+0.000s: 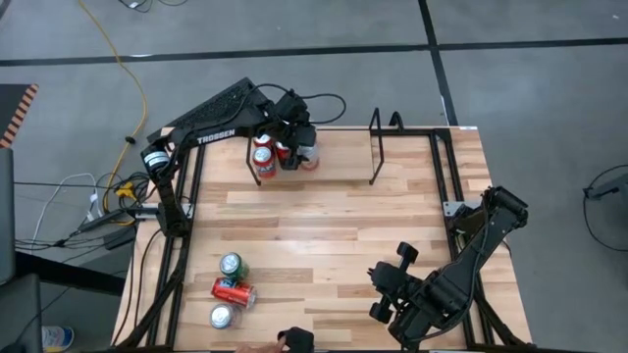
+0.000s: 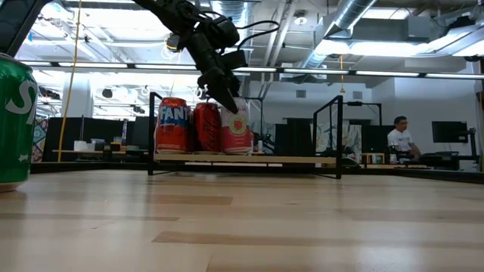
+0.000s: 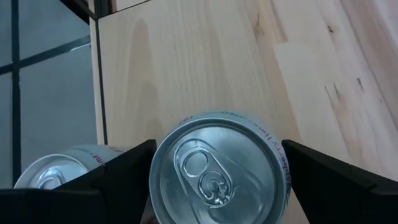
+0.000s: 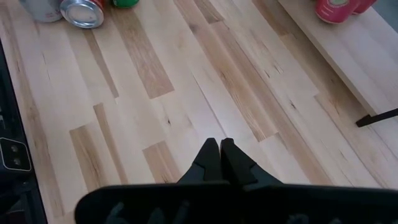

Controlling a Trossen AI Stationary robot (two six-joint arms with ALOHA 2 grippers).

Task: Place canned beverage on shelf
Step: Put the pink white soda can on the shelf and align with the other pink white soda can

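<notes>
**Release risk: pink can could tip or drag as the left arm is backing off**

The left gripper (image 1: 297,137) is sitting over the shelf (image 2: 243,159) at its left end, fingers spread wide on either side of the pink can (image 2: 236,127). In the left wrist view, the can's top (image 3: 217,174) is sitting between the two fingers (image 3: 124,171) with no gaps showing, so I'm reading it as still clamped, not let go. The pink can is standing upright on the shelf, just beside a dark red can (image 2: 206,127) and an orange Fanta can (image 2: 172,125).

What I'm watching for:
- Fingers are hanging low around the can. Any sideways drift while lifting is going to clip the rim and tip it off the shelf's open front.
- Neighbour cans are packed tight. A knock on the pink one is likely rippling into the red one.
- Can't tell if the base is sitting fully on the shelf board.

The right gripper (image 4: 219,155) is resting near the table's front right, fingers together, holding nothing. Three more cans (image 1: 232,290) are waiting front-left; one is lying on its side and could roll.
</notes>
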